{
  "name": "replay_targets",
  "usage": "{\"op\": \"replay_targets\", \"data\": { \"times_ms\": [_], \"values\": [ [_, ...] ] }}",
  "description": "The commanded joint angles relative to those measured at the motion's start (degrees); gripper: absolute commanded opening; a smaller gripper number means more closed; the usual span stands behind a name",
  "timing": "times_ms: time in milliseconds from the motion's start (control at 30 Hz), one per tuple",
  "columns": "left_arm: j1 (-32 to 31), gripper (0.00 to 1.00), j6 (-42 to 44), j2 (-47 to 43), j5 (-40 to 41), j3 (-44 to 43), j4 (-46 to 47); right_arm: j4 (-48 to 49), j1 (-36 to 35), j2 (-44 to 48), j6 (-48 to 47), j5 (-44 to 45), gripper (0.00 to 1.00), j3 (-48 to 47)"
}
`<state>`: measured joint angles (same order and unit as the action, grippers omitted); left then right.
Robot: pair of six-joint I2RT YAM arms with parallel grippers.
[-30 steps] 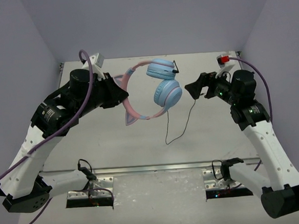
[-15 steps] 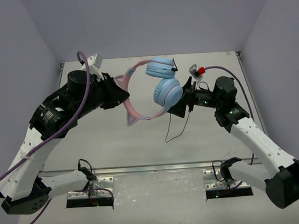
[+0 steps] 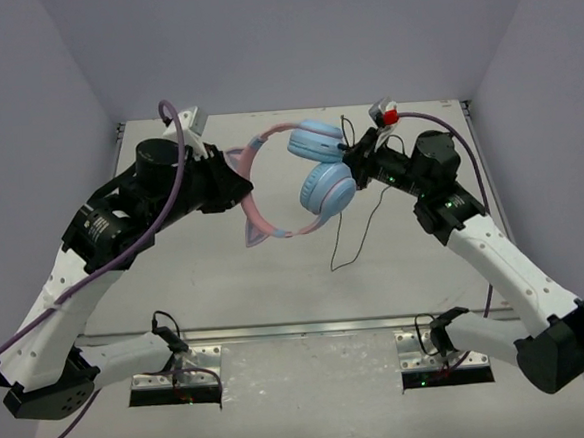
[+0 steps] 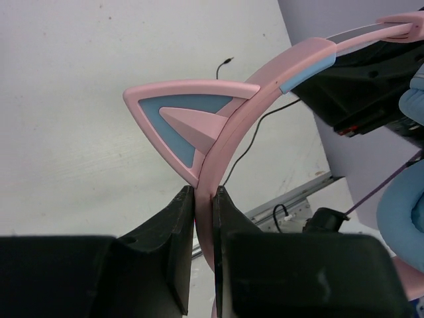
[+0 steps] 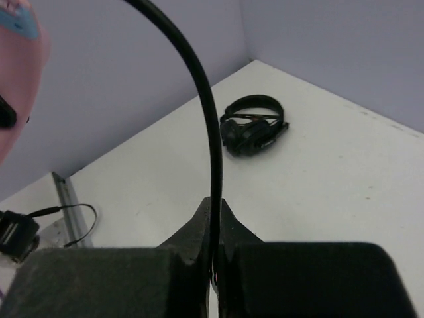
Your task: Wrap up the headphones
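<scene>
The headphones (image 3: 314,177) hang in the air above the worktop (image 3: 206,275), held between the two arms. The left pincer (image 4: 204,193) is clamped tight on the pink headband (image 4: 262,79), just below one cat ear (image 4: 175,116). The right pincer (image 5: 213,205) is closed on the thin black cable (image 5: 207,112), close to where it leaves the light-blue earcups (image 3: 327,186). The rest of the cable dangles in a loose curve down toward the worktop.

Several things could go wrong from here. The cable is thin and smooth, so it may slide through the jaws once winding puts tension on it. A hard pull so near the earcup could strain the joint there. The left hold is on a narrow edge of the band, so a sideways tug might swivel the headphones or work them loose. The free tail could also snag on an arm
</scene>
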<state>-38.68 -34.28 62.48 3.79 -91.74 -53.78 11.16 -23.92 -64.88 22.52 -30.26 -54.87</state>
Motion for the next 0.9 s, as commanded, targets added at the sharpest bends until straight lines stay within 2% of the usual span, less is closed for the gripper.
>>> {"op": "replay_targets", "data": {
  "times_ms": [0, 100, 233, 333, 400, 467, 533, 567, 600, 700, 867],
  "values": [
    [-0.3, 0.0, 9.2, -1.9, -1.1, 2.3, 4.2, -5.3, 1.5, 4.3, -11.9, 10.1, 0.01, -4.4],
    [-0.3, 0.0, 15.4, -2.1, -3.5, 8.6, 3.7, -10.4, 1.5, 4.1, -18.3, 9.2, 0.01, -10.4],
    [-0.4, 0.0, 21.4, -4.6, -6.8, 14.2, 8.0, -18.0, 1.5, 2.7, -25.0, 10.6, 0.01, -15.1],
    [-0.4, 0.0, 27.0, -4.9, -10.4, 16.0, 8.0, -20.9, 1.5, 2.5, -28.0, 10.1, 0.01, -18.1],
    [-0.5, 0.01, 30.1, -4.3, -12.0, 17.6, 6.9, -24.2, 1.5, 0.2, -29.5, 3.6, 0.01, -23.6],
    [-0.8, 0.0, 31.6, -2.7, -14.9, 17.9, 5.9, -32.3, 0.9, -2.7, -30.1, -5.2, 0.01, -28.9],
    [-1.4, 0.0, 33.1, -1.6, -18.5, 17.2, 6.5, -41.2, -2.0, -7.6, -31.0, -7.0, 0.01, -36.7],
    [-1.9, 0.01, 33.6, -1.5, -19.6, 17.0, 7.0, -44.3, -5.2, -9.2, -32.7, -4.7, 0.01, -38.4],
    [-1.9, 0.01, 33.8, -1.5, -19.8, 16.6, 7.5, -44.6, -5.3, -9.2, -33.6, -2.4, 0.01, -38.0],
    [-2.3, 0.0, 33.9, -2.3, -20.3, 14.9, 9.7, -43.3, -13.1, -8.8, -35.6, 6.7, 0.01, -33.8],
    [-2.4, 0.01, 37.4, -1.3, -20.6, 13.2, 9.6, -45.0, -18.7, -11.4, -36.8, 17.6, 0.01, -34.1]
  ]
}}
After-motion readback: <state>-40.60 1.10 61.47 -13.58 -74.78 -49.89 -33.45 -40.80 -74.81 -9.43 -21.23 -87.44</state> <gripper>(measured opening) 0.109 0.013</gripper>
